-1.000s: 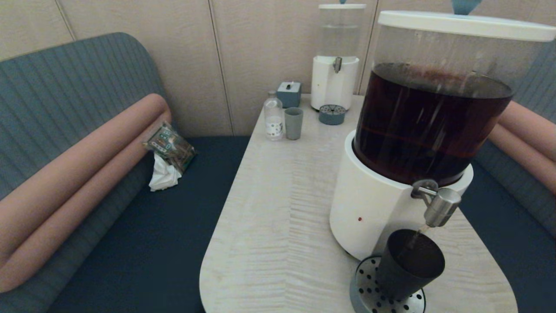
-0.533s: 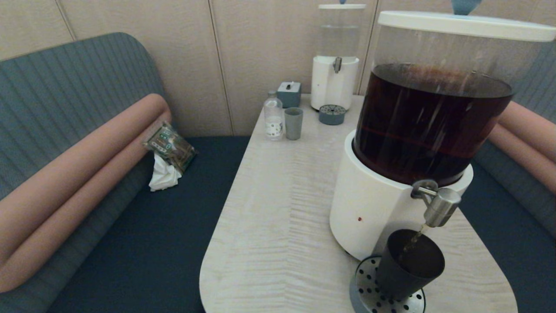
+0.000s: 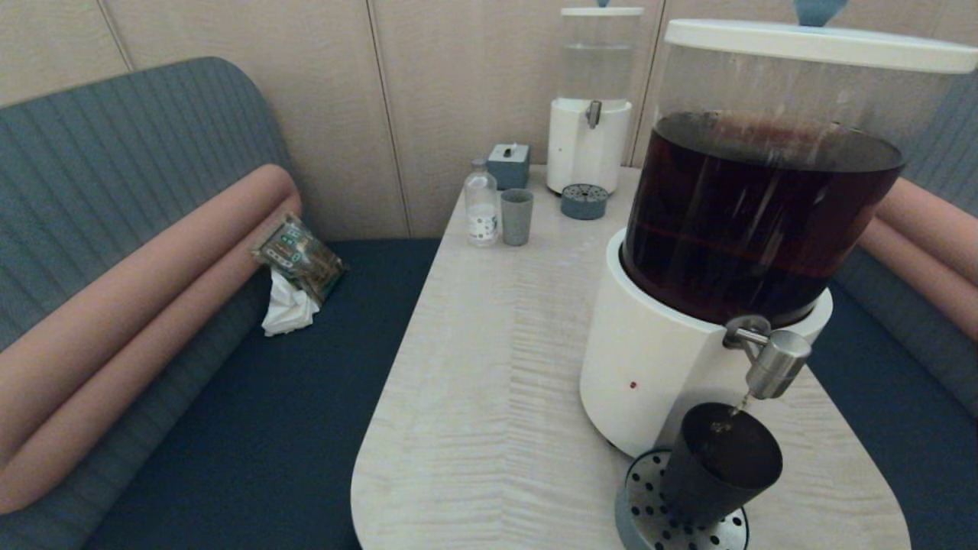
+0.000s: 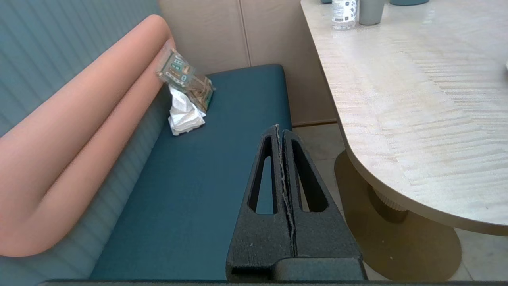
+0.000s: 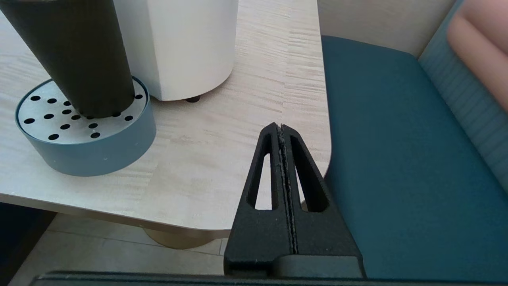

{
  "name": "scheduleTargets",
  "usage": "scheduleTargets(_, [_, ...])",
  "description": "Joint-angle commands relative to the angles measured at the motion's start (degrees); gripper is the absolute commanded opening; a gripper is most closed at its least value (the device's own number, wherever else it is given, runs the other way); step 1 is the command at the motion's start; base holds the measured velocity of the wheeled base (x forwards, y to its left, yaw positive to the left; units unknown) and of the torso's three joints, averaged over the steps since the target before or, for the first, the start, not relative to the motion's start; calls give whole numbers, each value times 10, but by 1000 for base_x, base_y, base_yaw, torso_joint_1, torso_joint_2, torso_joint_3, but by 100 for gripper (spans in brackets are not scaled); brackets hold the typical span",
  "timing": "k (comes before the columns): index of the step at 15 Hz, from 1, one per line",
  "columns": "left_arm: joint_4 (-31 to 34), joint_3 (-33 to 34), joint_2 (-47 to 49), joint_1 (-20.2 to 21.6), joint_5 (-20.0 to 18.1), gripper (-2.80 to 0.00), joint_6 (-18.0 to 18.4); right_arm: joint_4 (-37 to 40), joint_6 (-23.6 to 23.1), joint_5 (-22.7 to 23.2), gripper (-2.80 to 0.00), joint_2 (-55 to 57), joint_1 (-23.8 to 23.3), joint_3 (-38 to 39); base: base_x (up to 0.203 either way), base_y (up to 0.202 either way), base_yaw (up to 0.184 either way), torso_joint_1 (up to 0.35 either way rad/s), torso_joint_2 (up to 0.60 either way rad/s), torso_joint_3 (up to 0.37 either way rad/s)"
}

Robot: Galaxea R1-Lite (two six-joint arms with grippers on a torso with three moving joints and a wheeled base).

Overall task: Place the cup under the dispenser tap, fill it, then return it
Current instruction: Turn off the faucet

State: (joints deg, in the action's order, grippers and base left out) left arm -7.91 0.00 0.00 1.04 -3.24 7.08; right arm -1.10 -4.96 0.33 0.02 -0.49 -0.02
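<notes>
The black cup stands on the round perforated drip tray right under the steel dispenser tap; a thin trickle of brown liquid falls into it. From the right wrist view the cup and drip tray sit in front of the dispenser's white base. My right gripper is shut and empty, low at the table's near edge, apart from the cup. My left gripper is shut and empty, parked over the bench seat left of the table. Neither gripper shows in the head view.
At the table's far end stand a grey-blue tumbler, a small clear bottle, a grey box and the clear-liquid dispenser with its small drip tray. A packet and tissue lie on the left bench.
The stream from the tap into the cup has thinned to a trickle. Cup and left gripper have stayed still; my right gripper has moved down a little.
</notes>
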Motion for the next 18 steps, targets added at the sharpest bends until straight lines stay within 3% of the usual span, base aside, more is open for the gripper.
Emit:
scheduleTargets(1, [0, 23, 1, 0, -1, -280, 2, -2, 1, 1, -280, 1, 0, 5, 0, 0, 0, 0, 0, 0])
scheduleTargets(10, [4, 17, 1, 0, -3, -280, 0, -5, 10, 0, -280, 0, 0, 6, 0, 0, 0, 0, 0, 0])
scheduleTargets(13, [41, -94, 40, 0, -38, -280, -3, -5, 10, 0, -280, 0, 0, 6, 0, 0, 0, 0, 0, 0])
scheduleTargets(18, [146, -367, 259, -1, -181, -280, -14, -5, 10, 0, -280, 0, 0, 6, 0, 0, 0, 0, 0, 0])
